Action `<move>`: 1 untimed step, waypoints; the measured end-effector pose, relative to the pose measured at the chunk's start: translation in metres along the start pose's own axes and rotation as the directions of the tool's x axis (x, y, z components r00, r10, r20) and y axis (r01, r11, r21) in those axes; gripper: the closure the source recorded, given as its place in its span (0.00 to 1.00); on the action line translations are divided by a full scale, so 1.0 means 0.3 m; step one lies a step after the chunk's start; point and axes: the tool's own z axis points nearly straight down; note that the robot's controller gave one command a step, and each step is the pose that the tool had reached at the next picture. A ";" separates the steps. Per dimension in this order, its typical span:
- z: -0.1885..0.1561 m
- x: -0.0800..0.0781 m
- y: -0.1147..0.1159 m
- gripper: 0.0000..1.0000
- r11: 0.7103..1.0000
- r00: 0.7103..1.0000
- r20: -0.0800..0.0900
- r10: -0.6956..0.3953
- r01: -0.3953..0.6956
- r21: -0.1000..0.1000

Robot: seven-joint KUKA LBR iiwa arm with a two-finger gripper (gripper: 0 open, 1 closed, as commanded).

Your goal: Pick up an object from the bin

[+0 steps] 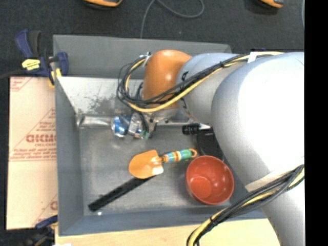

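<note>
The gripper (137,128) hangs low at the back of the bin (69,188), close to where the sloped rear wall meets the floor. It sits beneath the arm's orange wrist cover (161,78) and a loop of black and yellow cables (128,99). Just at its left side, touching it or very nearly so, lies a small blue and silvery thing (120,126). This is the thing of the bin nearest to the gripper, though its kind is hard to make out. Whether the gripper is wide, narrow or closed on that blue thing cannot be told: its tip is a knot of dark and shiny parts in the shadow of the cover.

Nearer the front, apart from the gripper, an orange toy shovel (145,164) lies flat with its blade to the left. Its handle, banded in green, yellow and blue, points right toward the rim of a red bowl (209,181). The bowl stands upright, mouth up, at the front right, close against the arm's big grey body (256,117). A long black stick (120,192) runs slantwise from under the shovel's blade toward the front left corner.

To the right of the gripper a black thing (197,130) pokes out from under the arm. Most of it is hidden, and it is unclear whether it belongs to the bin or to the robot
</note>
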 end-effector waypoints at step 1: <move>0.000 -0.008 -0.003 1.00 1.000 1.000 -0.002 0.001 -0.001 -0.003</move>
